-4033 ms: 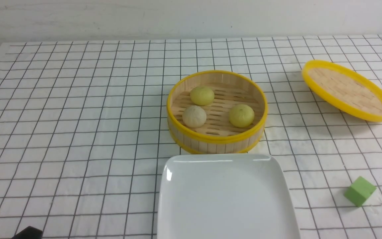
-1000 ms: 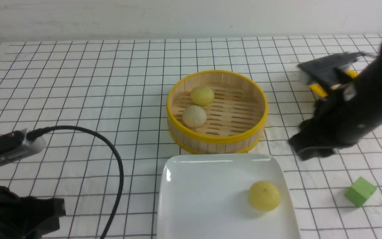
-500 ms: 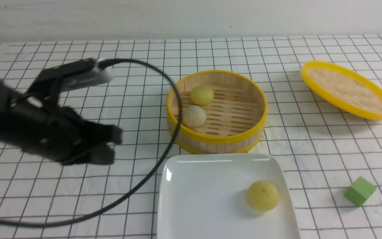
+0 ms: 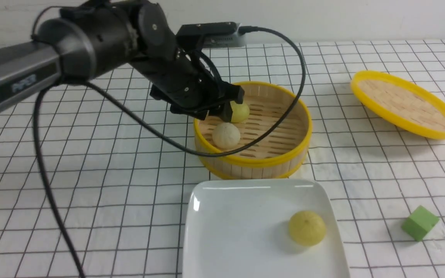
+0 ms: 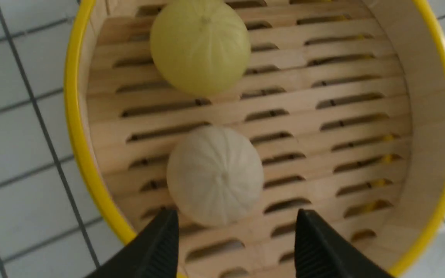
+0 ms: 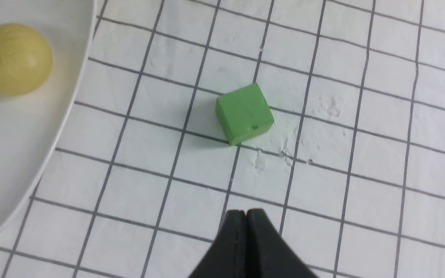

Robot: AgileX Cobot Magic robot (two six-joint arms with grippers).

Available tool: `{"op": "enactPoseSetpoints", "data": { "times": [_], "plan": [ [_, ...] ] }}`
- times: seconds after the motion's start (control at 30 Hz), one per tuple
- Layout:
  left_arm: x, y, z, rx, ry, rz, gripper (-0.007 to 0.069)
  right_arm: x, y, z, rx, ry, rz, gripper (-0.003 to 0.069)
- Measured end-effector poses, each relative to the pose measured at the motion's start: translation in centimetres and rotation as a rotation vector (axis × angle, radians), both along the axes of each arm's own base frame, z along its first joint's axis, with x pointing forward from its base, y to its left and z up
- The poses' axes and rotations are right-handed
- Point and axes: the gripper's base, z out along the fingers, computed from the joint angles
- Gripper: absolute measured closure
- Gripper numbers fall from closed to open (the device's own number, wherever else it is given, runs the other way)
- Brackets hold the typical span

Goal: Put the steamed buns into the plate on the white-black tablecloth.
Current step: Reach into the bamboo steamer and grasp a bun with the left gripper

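Black left gripper [image 5: 237, 227], fingers parted wide and holding nothing, hangs over the round steamer basket [image 4: 251, 164]. The basket has pale bamboo walls, a slatted floor with elongated slots, and a smooth yellow rim. Two dome-shaped items rest inside: an off-white bun [image 5: 215, 175] with faint ridges meeting at its crown, and a yellow bun [image 5: 200, 47] of similar form. A second yellow bun [image 4: 306, 228] sits on the plate [image 4: 251, 216], a glossy white square with rounded corners, positioned on the black-gridded white tablecloth [image 4: 137, 231]. The right gripper [image 6: 247, 216] is closed, matte black fingertips together, near a matte green cube [image 6: 244, 113]. The yellow-rimmed lid [image 4: 406, 104], faced with woven bamboo, lies tilted beyond the cube.
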Motion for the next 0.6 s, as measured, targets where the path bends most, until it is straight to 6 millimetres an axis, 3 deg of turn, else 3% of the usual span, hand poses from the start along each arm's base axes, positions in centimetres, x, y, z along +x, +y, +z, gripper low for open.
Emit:
{"op": "enactPoseSetpoints", "data": {
  "times": [0.17,0.43,0.6],
  "plan": [
    [2.8,-1.1,-2.5,0.041,-0.014,-0.014,0.0228,0.0,0.0,0.0,0.001,-0.002,0.0,0.0662],
    [4.3,-1.6,-6.8,0.09,0.013,-0.016,0.0317,0.0,0.0,0.0,0.001,-0.002,0.0,0.0657],
    [4.1,-1.6,-6.1,0.059,0.059,0.027,0.0543,0.0,0.0,0.0,0.0,-0.001,0.0,0.0654]
  ]
}}
